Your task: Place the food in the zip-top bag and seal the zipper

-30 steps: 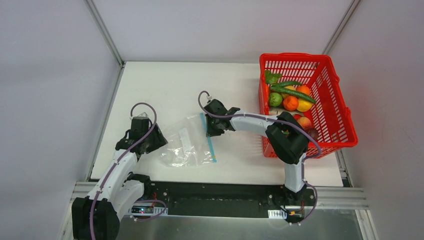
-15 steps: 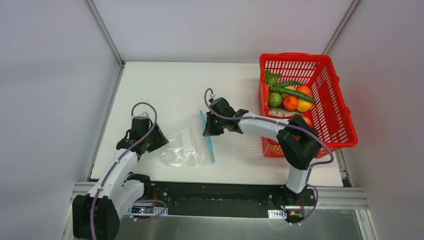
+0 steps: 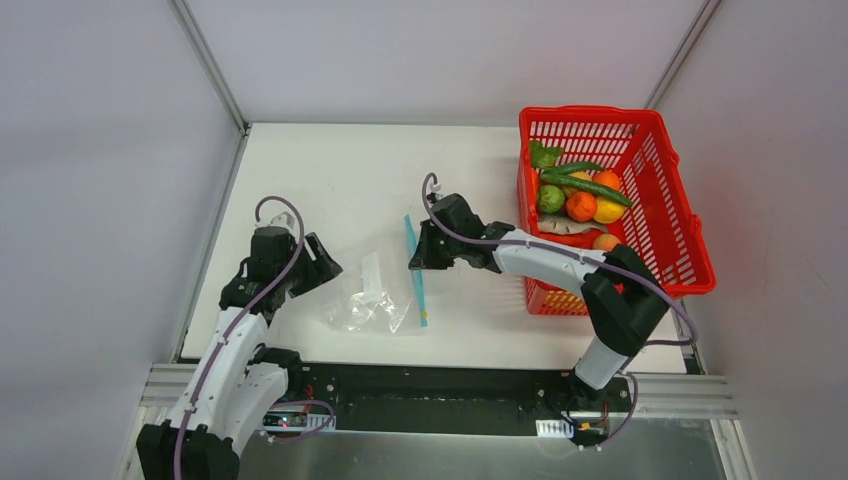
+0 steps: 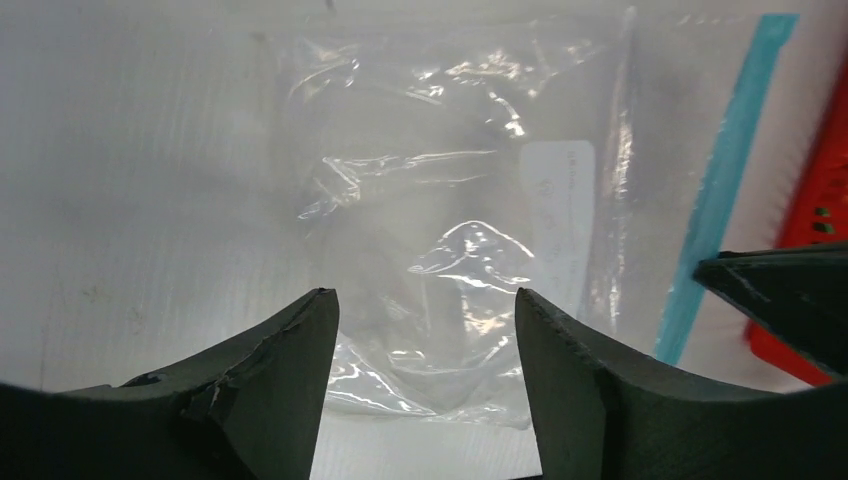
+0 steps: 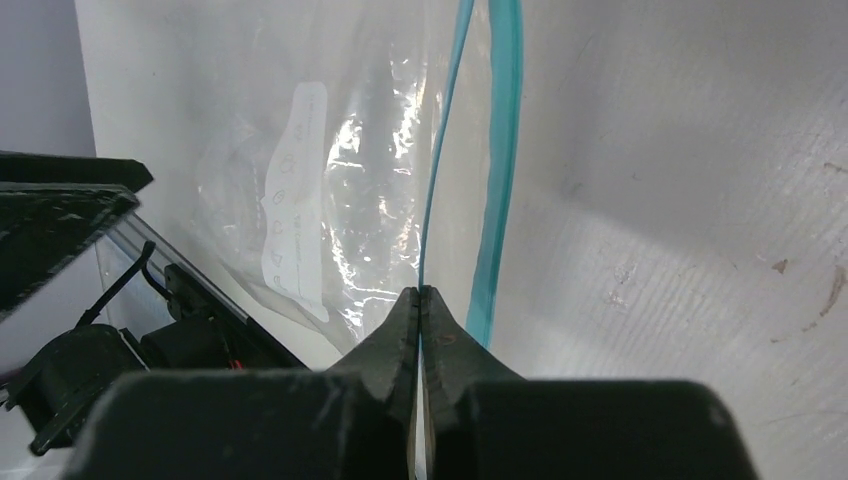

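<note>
The clear zip-top bag (image 3: 372,296) lies flat between the two arms, white label up. Its teal zipper (image 3: 415,270) runs along the right edge. My right gripper (image 3: 415,260) is shut on one thin lip of the zipper (image 5: 436,190) and holds it off the table, while the other lip (image 5: 505,150) lies flat. Just left of the bag (image 4: 450,220), my left gripper (image 3: 327,262) stands open, the crinkled edge showing between its fingers (image 4: 290,370). The food (image 3: 581,206), orange, green, yellow and peach pieces, sits in the red basket.
The red mesh basket (image 3: 665,170) stands at the right, beside the right arm's elbow. Grey walls close off the left and far sides. A metal rail runs along the near edge under the arm bases.
The right gripper has shut on the zipper lip and lifted it up off the table. The left gripper has opened wider and shifted a little farther away.
</note>
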`<state>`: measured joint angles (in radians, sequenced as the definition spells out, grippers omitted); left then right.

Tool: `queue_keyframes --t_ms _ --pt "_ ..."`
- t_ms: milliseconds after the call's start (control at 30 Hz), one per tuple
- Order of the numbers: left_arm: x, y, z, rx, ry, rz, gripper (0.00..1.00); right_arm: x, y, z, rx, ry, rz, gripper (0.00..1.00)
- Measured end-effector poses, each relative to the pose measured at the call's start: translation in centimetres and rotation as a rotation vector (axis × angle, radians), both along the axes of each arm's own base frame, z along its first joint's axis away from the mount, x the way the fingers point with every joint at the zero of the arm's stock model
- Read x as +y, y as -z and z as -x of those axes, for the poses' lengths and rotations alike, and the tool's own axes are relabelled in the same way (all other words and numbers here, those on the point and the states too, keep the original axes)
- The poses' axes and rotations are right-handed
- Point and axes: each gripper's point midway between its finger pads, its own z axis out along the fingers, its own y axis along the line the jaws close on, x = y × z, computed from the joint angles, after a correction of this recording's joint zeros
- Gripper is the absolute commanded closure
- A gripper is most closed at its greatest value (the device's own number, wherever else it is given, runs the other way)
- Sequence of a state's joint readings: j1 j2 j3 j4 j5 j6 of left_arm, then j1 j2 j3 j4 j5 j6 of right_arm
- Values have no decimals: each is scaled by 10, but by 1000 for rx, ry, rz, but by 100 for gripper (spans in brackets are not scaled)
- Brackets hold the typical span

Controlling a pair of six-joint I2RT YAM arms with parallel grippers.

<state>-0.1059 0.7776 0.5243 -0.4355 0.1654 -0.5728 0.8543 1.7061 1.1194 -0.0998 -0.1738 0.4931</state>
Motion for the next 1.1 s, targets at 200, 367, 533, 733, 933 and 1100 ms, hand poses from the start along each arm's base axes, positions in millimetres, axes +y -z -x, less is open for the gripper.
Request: queue_keyframes --t_ms 200,367,533,733,933,1100 --pt "-19 -78 -15 -161 78 13 35 -1 -27 4 -53 -7 -55 100" --pt "-53 -101 -16 -178 199 -4 38 4 -45 12 -95 -31 -91 100" --pt "-85 -92 -16 -115 280 -17 42 7 -52 24 -127 -54 -104 100" --pt "-112 -91 -20 -92 331 -15 42 8 -55 30 -157 -68 -114 100" --pt "-133 -97 -27 -113 357 13 42 11 -60 29 -186 -67 -135 100" --pt "-142 -88 -29 -93 372 3 45 7 -65 33 -204 -70 -157 100"
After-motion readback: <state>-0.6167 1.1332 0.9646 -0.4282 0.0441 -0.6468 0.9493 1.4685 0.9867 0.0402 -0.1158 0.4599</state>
